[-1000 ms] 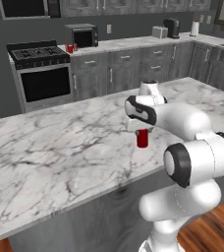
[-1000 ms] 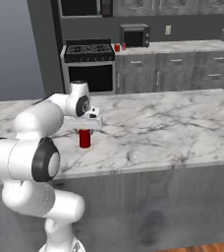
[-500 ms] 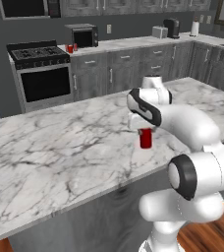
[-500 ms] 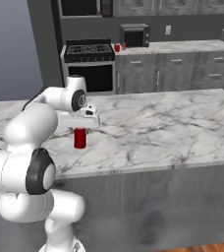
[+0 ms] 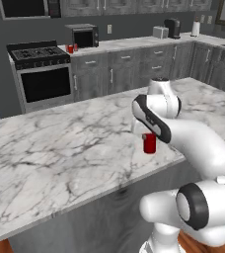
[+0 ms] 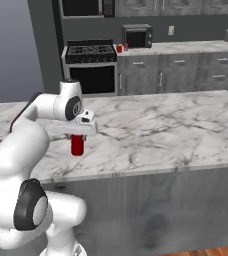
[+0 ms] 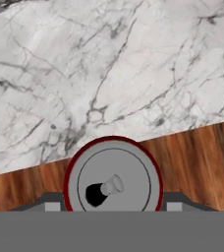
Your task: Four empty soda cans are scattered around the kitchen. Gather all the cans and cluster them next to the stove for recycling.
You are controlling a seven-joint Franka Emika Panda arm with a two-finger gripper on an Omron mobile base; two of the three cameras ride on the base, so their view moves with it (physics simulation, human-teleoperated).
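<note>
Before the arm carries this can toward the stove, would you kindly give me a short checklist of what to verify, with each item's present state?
1. Soda can sits between the jaws of the gripper: ok, centred in the hand view.
2. Jaws closed firmly on it: cannot tell.
3. Can upright: ok, upright under the hand in both base views.
4. Can lifted off the marble island: cannot tell.
5. Stove in sight: ok, beyond the island.
6. Drop spot on the counter beside the stove: ok, other cans already there.

Even, shadowless rendered light (slightly soft, low-resolution) with no glare.
</note>
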